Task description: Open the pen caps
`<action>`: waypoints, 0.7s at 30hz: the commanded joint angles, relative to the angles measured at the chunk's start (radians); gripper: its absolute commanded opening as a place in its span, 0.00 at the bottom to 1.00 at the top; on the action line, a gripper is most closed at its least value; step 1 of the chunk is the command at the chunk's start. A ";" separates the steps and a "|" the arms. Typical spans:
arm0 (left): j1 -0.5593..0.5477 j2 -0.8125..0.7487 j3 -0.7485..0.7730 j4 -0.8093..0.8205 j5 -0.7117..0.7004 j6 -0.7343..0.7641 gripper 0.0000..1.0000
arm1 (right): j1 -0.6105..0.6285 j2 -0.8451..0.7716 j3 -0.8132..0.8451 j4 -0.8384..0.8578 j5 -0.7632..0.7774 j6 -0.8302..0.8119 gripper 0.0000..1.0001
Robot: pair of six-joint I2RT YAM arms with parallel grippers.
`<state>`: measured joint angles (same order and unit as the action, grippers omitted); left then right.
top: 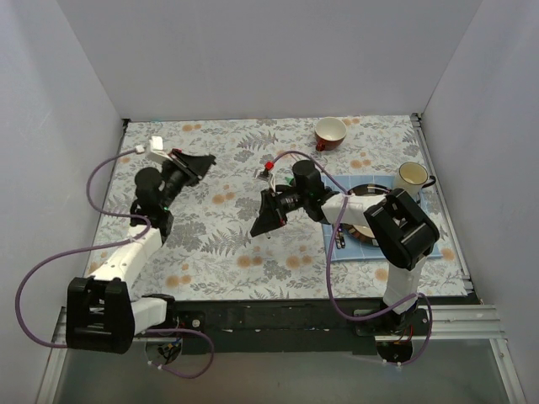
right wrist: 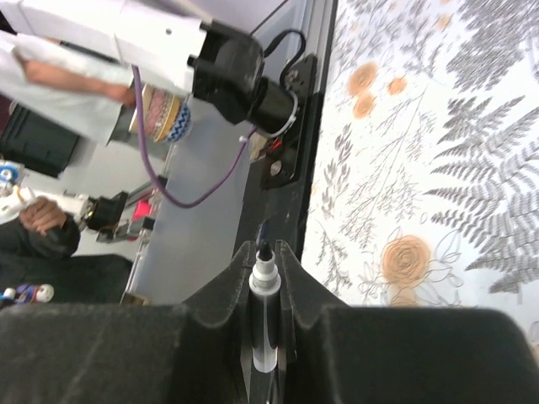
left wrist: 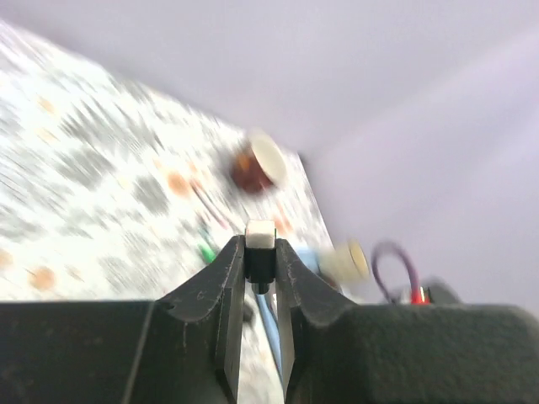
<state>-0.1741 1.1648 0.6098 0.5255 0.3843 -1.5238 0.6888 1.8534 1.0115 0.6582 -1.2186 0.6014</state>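
Pen: we see a slim white pen with its dark tip bare, standing in the right gripper.
Right gripper: its two fingers press on the pen from both sides.
Cap: a small dark piece with a white end; we believe it is the cap, but this wrist view is blurred.
Left gripper: it pinches this cap at the very tips of its fingers.
Position: in the top view the left gripper is over the far half of the table, a little left of the middle, and the right gripper is near the middle. They are a short way apart.
Table: a cloth with a fern pattern covers it.
Crockery: a red cup is at the far edge and a white mug at the right. A plate lies on a blue mat under the right arm.
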 commanded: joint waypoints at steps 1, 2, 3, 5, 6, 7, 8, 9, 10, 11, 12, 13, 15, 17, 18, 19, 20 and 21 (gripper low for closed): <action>0.151 0.007 0.065 -0.015 -0.007 0.030 0.00 | 0.011 0.000 -0.005 -0.054 -0.071 -0.061 0.01; 0.172 0.007 0.071 -0.019 0.004 0.033 0.00 | 0.012 0.000 -0.004 -0.054 -0.073 -0.063 0.01; 0.211 0.006 0.073 -0.024 0.011 0.037 0.00 | 0.012 -0.003 -0.002 -0.055 -0.076 -0.063 0.01; 0.246 0.009 0.067 -0.062 0.011 0.059 0.00 | 0.006 -0.006 0.015 -0.103 -0.071 -0.110 0.01; 0.260 0.018 0.065 -0.085 -0.004 0.062 0.00 | 0.003 -0.010 0.030 -0.147 -0.056 -0.153 0.01; 0.274 0.039 0.061 -0.137 -0.012 0.062 0.00 | -0.009 -0.017 0.051 -0.334 -0.036 -0.216 0.01; 0.300 0.058 0.058 -0.168 -0.022 0.063 0.00 | -0.015 -0.023 0.120 -0.455 0.000 -0.320 0.01; 0.312 0.077 0.062 -0.209 -0.047 0.062 0.00 | -0.023 -0.028 0.151 -0.562 0.096 -0.514 0.01; 0.324 0.100 0.070 -0.290 -0.095 0.062 0.00 | -0.032 -0.040 0.183 -0.656 0.152 -0.596 0.01; 0.347 0.161 0.079 -0.323 -0.114 0.062 0.00 | -0.037 -0.048 0.199 -0.748 0.203 -0.645 0.01; 0.358 0.192 0.109 -0.355 -0.131 0.056 0.00 | -0.041 -0.055 0.206 -0.759 0.271 -0.690 0.01; 0.369 0.231 0.125 -0.407 -0.146 0.051 0.00 | -0.052 -0.065 0.210 -0.766 0.299 -0.703 0.01; 0.396 0.322 0.163 -0.436 -0.153 0.036 0.00 | -0.060 -0.079 0.217 -0.789 0.350 -0.724 0.01; 0.407 0.373 0.223 -0.464 -0.151 0.043 0.00 | -0.069 -0.079 0.225 -0.807 0.366 -0.755 0.01; 0.407 0.419 0.244 -0.479 -0.156 0.051 0.00 | -0.072 -0.079 0.228 -0.812 0.369 -0.755 0.01; 0.407 0.441 0.290 -0.501 -0.159 0.056 0.00 | -0.081 -0.079 0.226 -0.812 0.366 -0.755 0.01; 0.407 0.464 0.316 -0.519 -0.191 0.059 0.00 | -0.086 -0.079 0.228 -0.810 0.361 -0.756 0.01; 0.409 0.486 0.341 -0.521 -0.200 0.068 0.00 | -0.089 -0.077 0.228 -0.812 0.355 -0.755 0.01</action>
<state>0.2333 1.6157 0.8257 0.0895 0.2485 -1.4864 0.6125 1.8053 1.2072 -0.0757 -0.9062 -0.0677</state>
